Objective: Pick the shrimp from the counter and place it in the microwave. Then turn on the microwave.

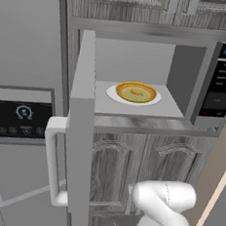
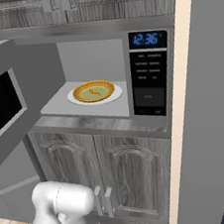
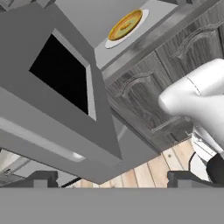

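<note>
My gripper: seen from the hand camera, my two dark finger tips stand wide apart with nothing between them, low beneath the swung-out door.
Microwave door: hanging wide open to the left; its pale bar handle faces outward, and its black window looms just above my tips in the hand view.
Lower cabinets: grey wood-grain doors under the microwave shelf, with wooden floor showing below them.
Microwave: cavity open, keypad panel at its right edge, blue clock display lit at the top.
Plate: white, resting near the middle of the cavity floor.
Yellow bowl: sits on that plate.
Shrimp: small orange curl lying inside the bowl, well apart from my jaws, high above and beyond them.
Grey panel: with a dark dial screen, left of the open door.
</note>
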